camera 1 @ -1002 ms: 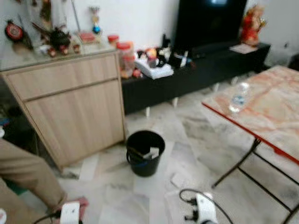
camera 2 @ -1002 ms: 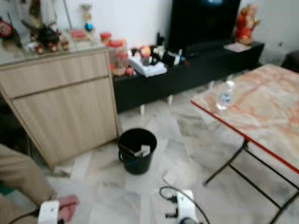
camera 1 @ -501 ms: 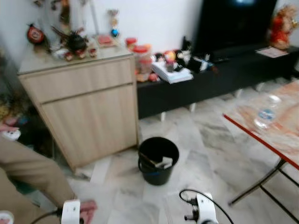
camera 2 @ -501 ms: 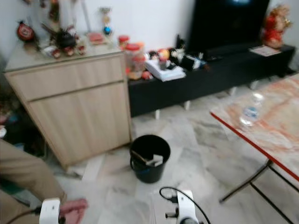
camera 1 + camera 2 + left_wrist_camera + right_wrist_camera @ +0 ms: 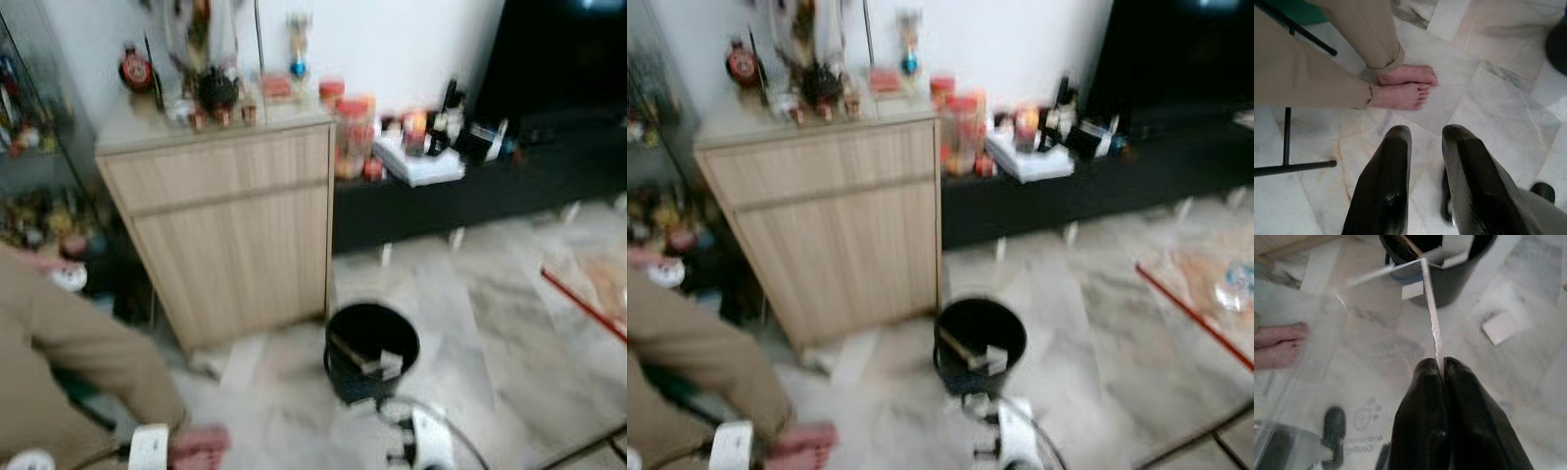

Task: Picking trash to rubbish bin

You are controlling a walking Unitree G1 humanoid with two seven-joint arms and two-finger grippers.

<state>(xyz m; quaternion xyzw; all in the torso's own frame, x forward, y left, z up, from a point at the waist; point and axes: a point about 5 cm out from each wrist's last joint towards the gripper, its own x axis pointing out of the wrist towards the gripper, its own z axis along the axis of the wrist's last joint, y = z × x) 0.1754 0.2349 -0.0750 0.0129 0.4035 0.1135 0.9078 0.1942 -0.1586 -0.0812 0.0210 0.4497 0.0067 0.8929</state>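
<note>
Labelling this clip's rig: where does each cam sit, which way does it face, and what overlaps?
Left and right eye views: head, looking forward and down at the black bin, wooden cabinet; both wrists at the bottom edge.
Left wrist view: along the open left gripper at marble floor and a person's bare feet.
Right wrist view: along the right gripper, shut on a clear plastic sheet, bin beyond.
Shared: bin, feet, floor.

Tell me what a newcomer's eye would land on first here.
The black bin on the marble floor beside the wooden cabinet, already holding scraps. Next, the right claw shut on a clear plastic sheet hanging near the bin, and a person's bare feet just ahead of the empty left claw.
</note>
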